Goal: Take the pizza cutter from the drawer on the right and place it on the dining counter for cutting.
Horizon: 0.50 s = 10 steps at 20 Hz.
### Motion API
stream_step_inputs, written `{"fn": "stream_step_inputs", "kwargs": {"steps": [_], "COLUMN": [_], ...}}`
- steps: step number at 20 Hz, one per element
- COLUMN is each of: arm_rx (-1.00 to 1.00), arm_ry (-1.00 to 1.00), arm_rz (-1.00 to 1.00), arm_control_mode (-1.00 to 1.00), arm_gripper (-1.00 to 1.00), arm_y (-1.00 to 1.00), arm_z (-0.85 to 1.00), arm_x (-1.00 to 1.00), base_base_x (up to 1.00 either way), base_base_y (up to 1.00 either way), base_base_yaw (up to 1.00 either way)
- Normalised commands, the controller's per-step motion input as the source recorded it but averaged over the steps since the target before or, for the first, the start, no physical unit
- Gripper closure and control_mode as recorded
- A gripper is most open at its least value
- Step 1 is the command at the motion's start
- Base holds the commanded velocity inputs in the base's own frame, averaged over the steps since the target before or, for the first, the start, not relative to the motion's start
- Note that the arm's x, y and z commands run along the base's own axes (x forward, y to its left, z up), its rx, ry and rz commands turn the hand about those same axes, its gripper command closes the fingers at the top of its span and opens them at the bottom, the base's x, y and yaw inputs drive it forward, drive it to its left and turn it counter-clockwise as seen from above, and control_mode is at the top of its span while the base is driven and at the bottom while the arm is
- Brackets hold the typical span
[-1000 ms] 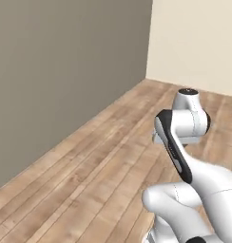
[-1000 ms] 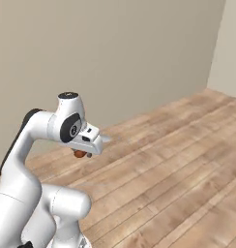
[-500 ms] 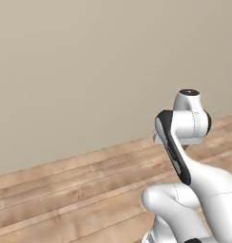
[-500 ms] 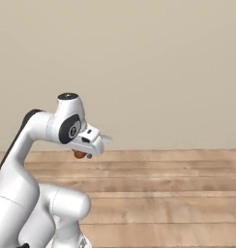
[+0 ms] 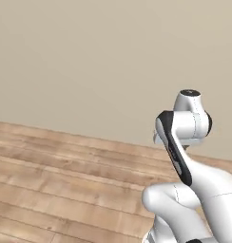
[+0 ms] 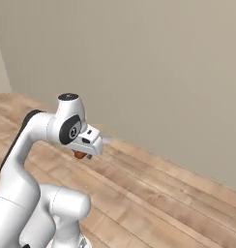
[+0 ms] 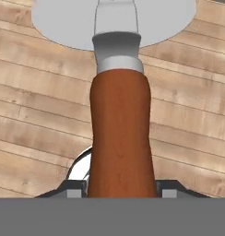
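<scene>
Gripper (image 7: 120, 186) clamped on pizza cutter w/ reddish-brown wooden handle (image 7: 120, 138), grey metal collar & round steel blade (image 7: 63, 23); handle runs from 6 o'clock up to blade at 12 in hand view. Below it: light wood plank floor (image 7: 36, 106). Right base view: white arm w/ dark joints (image 6: 42, 140) folded at 9 o'clock, brown handle end just under the hand, plain beige wall (image 6: 154, 72) behind.
</scene>
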Motion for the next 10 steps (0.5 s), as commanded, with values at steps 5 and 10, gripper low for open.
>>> {"fn": "stream_step_inputs", "kwargs": {"steps": [5, 10], "arm_rx": [0.0, 0.0], "arm_ry": [0.0, 0.0], "arm_rz": [0.0, 0.0], "arm_control_mode": [1.0, 1.0], "arm_gripper": [1.0, 1.0], "arm_y": [0.0, 0.0], "arm_z": [0.0, 0.0], "arm_x": [0.0, 0.0], "base_base_x": [0.07, 0.26], "base_base_y": [0.0, 0.0], "base_base_yaw": [0.99, 0.95]}}
